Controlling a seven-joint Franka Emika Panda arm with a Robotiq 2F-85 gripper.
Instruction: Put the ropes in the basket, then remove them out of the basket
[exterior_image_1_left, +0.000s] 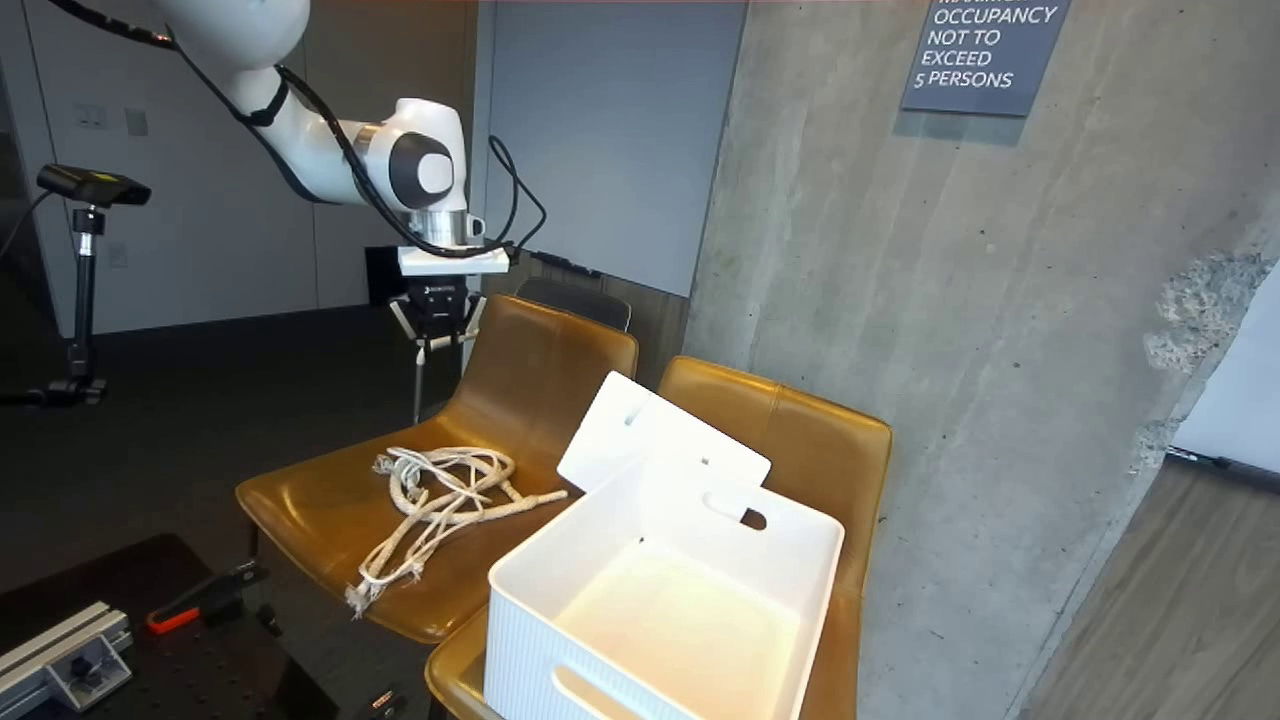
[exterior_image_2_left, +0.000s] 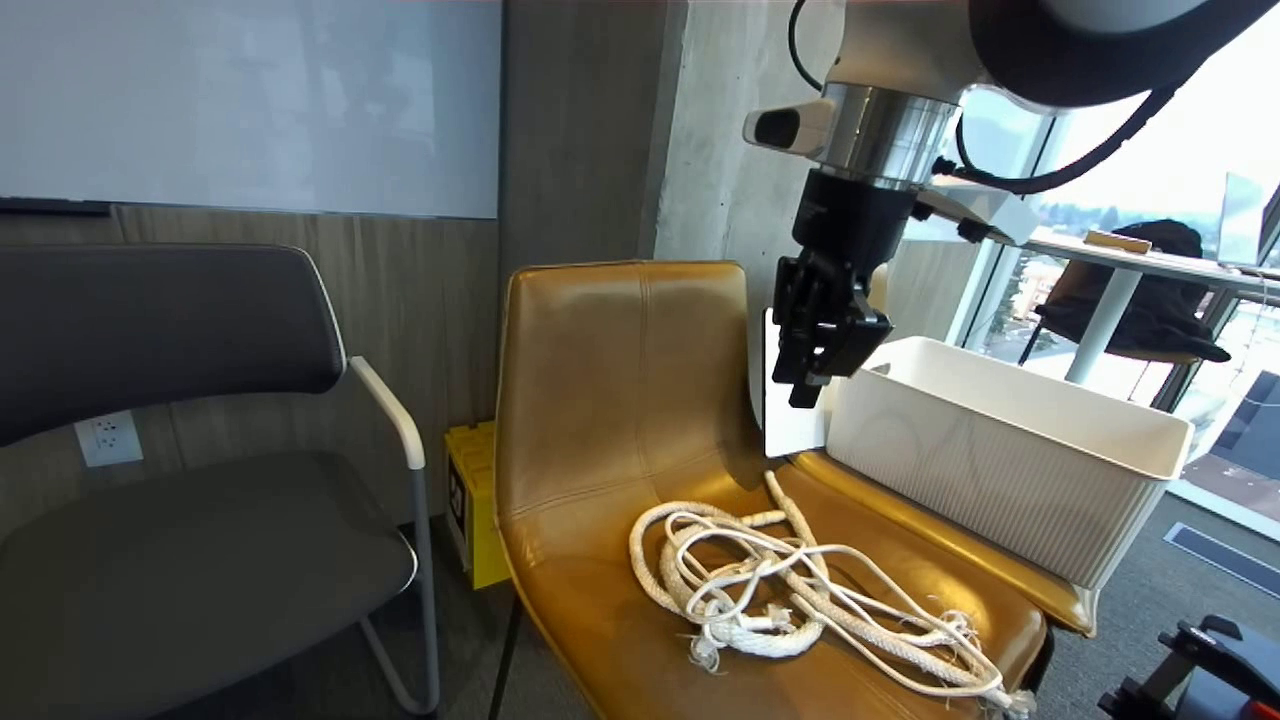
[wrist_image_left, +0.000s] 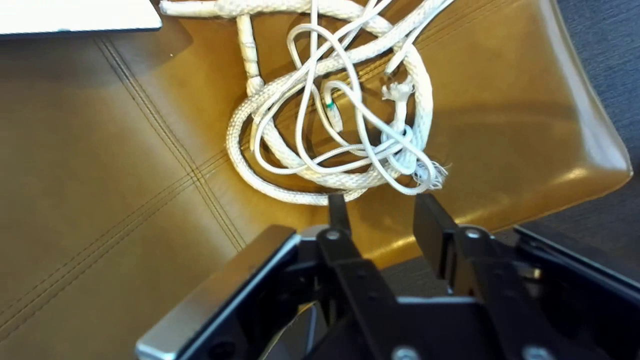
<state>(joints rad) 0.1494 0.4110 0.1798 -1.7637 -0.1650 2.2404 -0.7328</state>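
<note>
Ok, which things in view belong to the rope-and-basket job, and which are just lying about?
Part of the job:
ropes
white basket
gripper
brown chair under the ropes
brown chair under the basket

Just lying about:
grey chair
yellow box
red-and-black tool
white panel by the basket (use unclear)

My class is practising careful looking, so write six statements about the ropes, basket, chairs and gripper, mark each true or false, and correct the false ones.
1. The ropes lie on a brown chair. True.
2. The basket is white. True.
3. The basket shares that chair. False: it stands on the neighbouring chair.
4. The gripper is open. True.
5. The gripper holds a rope. False: it holds nothing.
6. The ropes are black. False: they are off-white.
</note>
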